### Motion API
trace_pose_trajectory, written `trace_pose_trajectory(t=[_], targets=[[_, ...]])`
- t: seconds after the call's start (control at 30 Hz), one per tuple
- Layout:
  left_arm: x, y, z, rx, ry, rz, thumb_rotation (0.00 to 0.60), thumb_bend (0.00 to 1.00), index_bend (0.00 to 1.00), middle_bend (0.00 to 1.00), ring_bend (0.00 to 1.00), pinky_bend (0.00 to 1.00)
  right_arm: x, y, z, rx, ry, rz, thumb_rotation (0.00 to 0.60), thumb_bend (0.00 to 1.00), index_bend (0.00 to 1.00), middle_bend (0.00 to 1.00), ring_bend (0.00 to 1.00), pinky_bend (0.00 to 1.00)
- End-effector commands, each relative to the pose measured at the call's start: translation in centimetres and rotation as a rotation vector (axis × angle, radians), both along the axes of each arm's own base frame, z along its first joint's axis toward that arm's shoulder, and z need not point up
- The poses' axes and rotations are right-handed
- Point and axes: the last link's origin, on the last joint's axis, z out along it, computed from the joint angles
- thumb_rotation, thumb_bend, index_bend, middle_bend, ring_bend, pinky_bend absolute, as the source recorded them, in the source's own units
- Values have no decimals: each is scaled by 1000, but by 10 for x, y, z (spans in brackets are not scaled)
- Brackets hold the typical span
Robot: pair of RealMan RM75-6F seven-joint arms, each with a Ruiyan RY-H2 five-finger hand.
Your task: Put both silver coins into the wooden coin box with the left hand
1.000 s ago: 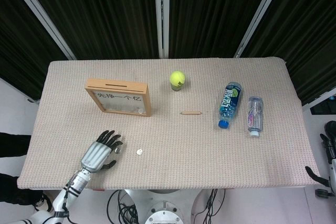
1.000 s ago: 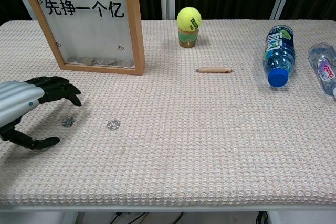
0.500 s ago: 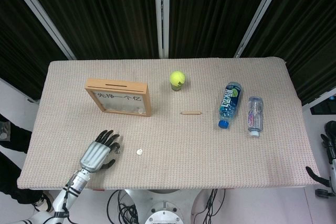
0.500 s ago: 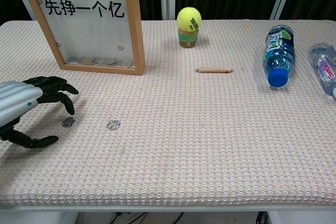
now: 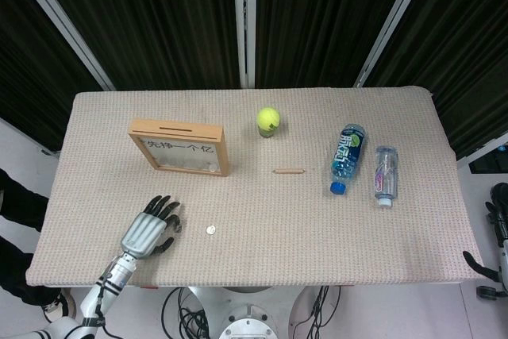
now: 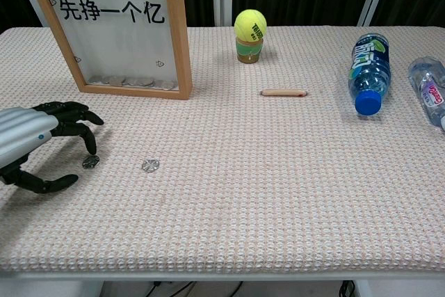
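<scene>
The wooden coin box (image 6: 182,33) (image 5: 181,147) stands upright at the back left, with coins lying behind its clear front. One silver coin (image 6: 90,162) lies right under the fingertips (image 6: 90,145) of my left hand (image 6: 31,145) (image 5: 148,233); a fingertip reaches down to the coin's edge and the thumb stretches out below, apart from it. The hand holds nothing. The second silver coin (image 6: 150,165) (image 5: 210,229) lies free a little to the right. My right hand (image 5: 500,224) shows only partly at the right edge of the head view, off the table.
A tennis ball (image 6: 250,24) sits on a small stand at the back centre. A wooden stick (image 6: 283,92) lies mid-table. Two plastic bottles lie on their sides at the right, a blue-capped one (image 6: 368,67) and a clear one (image 6: 431,92).
My left hand's fingers have curled down onto the nearer coin and the thumb has drawn in slightly. Both coins lie where they were.
</scene>
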Motion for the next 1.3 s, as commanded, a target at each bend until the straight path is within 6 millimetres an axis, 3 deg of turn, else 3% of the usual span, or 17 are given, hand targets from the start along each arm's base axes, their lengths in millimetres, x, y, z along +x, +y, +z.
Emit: trace_pose_trajectory(t=[0.03,1.3], targets=[[-1,0,-1,-6,-1,6,600,308,386,132,9,82,0,-1,0,2,-1,-2,600,127,0,0,0,0],[2,9,-12,8,-17,-13,600,308,476,158,9,89,-9,5,-1,4,-13,-23,600,131,0,0,0,0]])
